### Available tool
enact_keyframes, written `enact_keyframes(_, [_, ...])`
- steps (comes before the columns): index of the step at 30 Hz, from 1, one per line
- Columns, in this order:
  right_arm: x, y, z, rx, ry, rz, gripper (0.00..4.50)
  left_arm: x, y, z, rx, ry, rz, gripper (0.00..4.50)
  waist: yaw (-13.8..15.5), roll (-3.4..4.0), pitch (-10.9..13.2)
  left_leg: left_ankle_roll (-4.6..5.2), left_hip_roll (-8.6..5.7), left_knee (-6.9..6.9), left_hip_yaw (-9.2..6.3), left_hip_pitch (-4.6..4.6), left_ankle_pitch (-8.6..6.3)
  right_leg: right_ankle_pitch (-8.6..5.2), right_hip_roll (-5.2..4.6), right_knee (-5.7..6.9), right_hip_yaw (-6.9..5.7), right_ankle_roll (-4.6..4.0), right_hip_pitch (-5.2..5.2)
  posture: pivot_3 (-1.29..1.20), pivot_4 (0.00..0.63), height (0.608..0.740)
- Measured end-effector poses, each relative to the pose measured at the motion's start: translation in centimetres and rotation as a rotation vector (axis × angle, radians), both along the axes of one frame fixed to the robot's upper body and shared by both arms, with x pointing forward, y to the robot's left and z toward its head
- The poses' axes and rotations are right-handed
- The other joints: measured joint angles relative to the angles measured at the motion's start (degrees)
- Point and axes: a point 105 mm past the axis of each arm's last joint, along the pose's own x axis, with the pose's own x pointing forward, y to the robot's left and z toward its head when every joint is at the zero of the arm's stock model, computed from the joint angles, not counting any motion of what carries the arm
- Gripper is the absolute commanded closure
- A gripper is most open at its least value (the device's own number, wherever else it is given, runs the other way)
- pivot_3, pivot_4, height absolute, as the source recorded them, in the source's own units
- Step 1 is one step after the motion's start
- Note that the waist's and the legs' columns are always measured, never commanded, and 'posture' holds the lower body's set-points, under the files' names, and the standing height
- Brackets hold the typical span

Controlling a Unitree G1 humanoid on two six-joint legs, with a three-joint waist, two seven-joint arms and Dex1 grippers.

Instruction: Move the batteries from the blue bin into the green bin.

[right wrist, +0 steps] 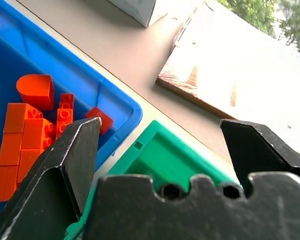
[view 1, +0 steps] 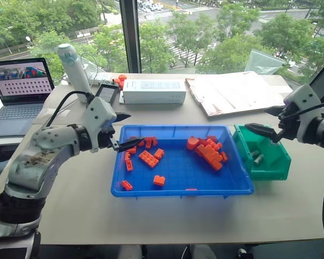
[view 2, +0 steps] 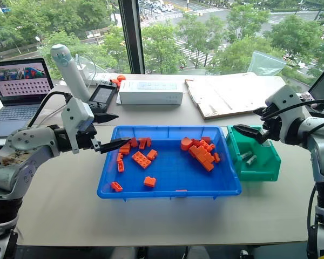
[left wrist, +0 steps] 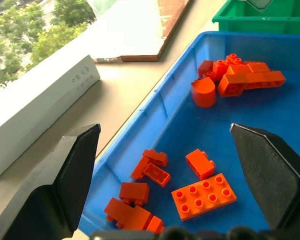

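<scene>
Orange bricks [view 1: 208, 151] were scattered in two clusters. On the worktop [view 1: 151, 216], a white box [view 1: 154, 91], a laptop [view 1: 19, 91] and papers [view 1: 235, 91] were seen.

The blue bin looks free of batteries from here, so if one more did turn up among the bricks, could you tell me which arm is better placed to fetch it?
Left, probably: the left gripper hangs open over the blue bin, above orange bricks. The right gripper is open above the green bin, where batteries lie.

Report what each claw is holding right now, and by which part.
Nothing is held. The left claw stands open over the blue bin; the right claw stands open above the green bin, where batteries lie.
</scene>
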Motion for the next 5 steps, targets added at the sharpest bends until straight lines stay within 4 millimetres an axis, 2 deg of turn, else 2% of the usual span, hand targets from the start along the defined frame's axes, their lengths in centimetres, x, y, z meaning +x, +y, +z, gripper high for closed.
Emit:
enact_keyframes(3, [-1.0, 2.3, -1.9, 0.066, 0.020, 0.130, 0.06, -0.9, 1.8, -1.7, -0.073, 0.105, 0.029, 0.00, -0.4, -0.01, 0.0, 0.07, 0.03, -0.02, -0.01, 0.06, 0.02, 0.00, 0.01, 0.08, 0.03, -0.01, 0.04, 0.00, 0.150, 0.739])
enact_keyframes(5, [-1.1, 2.9, -2.8, 0.089, 0.031, 0.158, 0.06, -1.3, 2.1, -3.0, -0.122, 0.181, 0.033, 0.00, -0.4, 0.01, 0.0, 0.05, 0.02, 0.02, 0.01, 0.03, 0.04, 0.00, 0.00, 0.14, 0.03, -0.01, -0.02, 0.00, 0.150, 0.739])
